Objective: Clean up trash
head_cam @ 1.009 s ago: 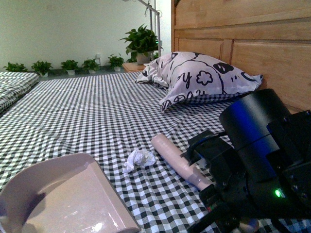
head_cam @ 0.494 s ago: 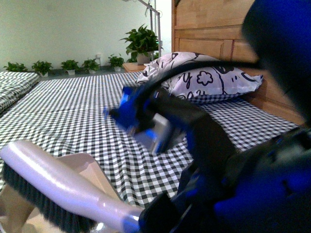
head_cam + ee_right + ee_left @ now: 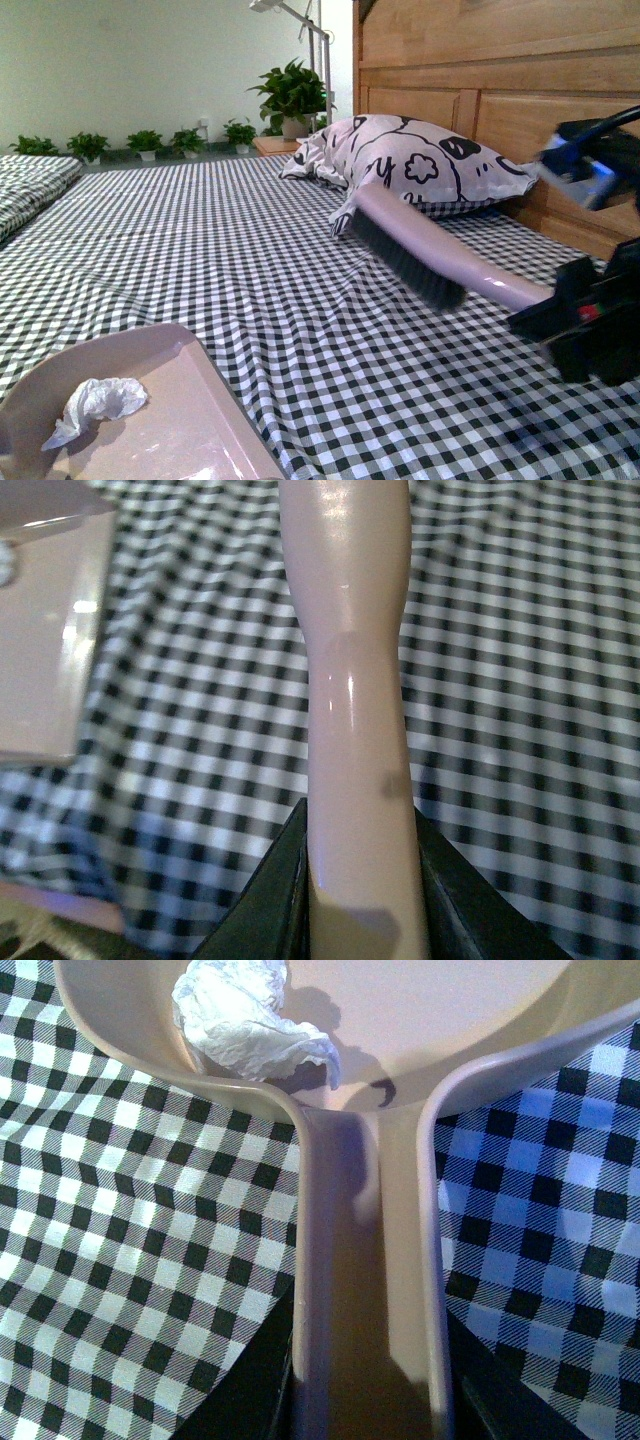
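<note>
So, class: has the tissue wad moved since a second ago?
Yes. The tissue wad went from the checked sheet leftward into the dustpan, farther from the pillow.

Bed: a black-and-white checked sheet (image 3: 230,250) covered it, creased toward 5 o'clock.
Headboard: a panelled wooden headboard (image 3: 470,90) stood at 2 o'clock.
Pillow: a white pillow (image 3: 420,165) with black cartoon print lay against the headboard.
Second bed: a checked edge (image 3: 30,185) showed at 9 o'clock.
Wall: a pale green wall (image 3: 130,60) ran along 11 o'clock.
Plants: small potted plants (image 3: 150,140) lined its foot; a larger plant (image 3: 290,95) stood on a wooden stand (image 3: 275,145) at 12 o'clock.
Lamp: a metal lamp arm (image 3: 300,20) rose at 12 o'clock.
</note>
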`<state>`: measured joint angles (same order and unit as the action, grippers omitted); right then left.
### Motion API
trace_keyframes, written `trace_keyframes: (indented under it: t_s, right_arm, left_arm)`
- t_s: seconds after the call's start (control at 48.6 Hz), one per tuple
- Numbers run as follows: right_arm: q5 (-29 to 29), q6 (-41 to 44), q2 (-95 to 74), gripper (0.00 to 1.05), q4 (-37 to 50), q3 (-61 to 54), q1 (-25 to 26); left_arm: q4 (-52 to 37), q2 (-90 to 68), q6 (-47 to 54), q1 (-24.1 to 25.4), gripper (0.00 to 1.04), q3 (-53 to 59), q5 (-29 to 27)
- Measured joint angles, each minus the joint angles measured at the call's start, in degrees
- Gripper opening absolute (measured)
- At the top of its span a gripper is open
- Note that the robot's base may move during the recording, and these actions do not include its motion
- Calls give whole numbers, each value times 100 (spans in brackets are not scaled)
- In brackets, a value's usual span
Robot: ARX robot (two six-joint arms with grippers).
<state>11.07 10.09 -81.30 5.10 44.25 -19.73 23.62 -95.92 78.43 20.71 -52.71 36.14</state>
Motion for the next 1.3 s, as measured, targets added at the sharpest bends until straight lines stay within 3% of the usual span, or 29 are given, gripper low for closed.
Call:
trace_keyframes:
  t_s: [0.124,0.226,0.329,0.576,0.741,0.824,1.05,1.297]
  right_arm:
    - [197,-22,107,21,42,-57,634]
    - [520,-68,407,21,-105,-127,1143]
    - [885,-280,990,21,-369,-227,1469]
    - [1338,-962,2133,21,-824,-361,1464]
    - [1384,-1646,2763,21,-970,-306,1235]
    - [1233,-2017,3023,21,-994,-219,1045]
    - [262,-2682,3206,21,-1008,-177,855]
    - [-892,-3145,3467,21,-920,-240,621]
  left_arm:
    - [-122,9,-114,2,26,33,57]
    - [-1696,155,-1193,2,26,533,275]
    - [-2603,337,-2505,7,26,612,284]
    - [-3639,684,-4236,44,26,745,-111]
    - [-4579,960,-5346,153,26,1034,-1080]
    - [-5268,1353,-5718,229,26,1419,-1668]
    - [-6087,2734,-6063,216,26,2391,-1672]
    - [-5976,4006,-6474,195,26,2951,-1777]
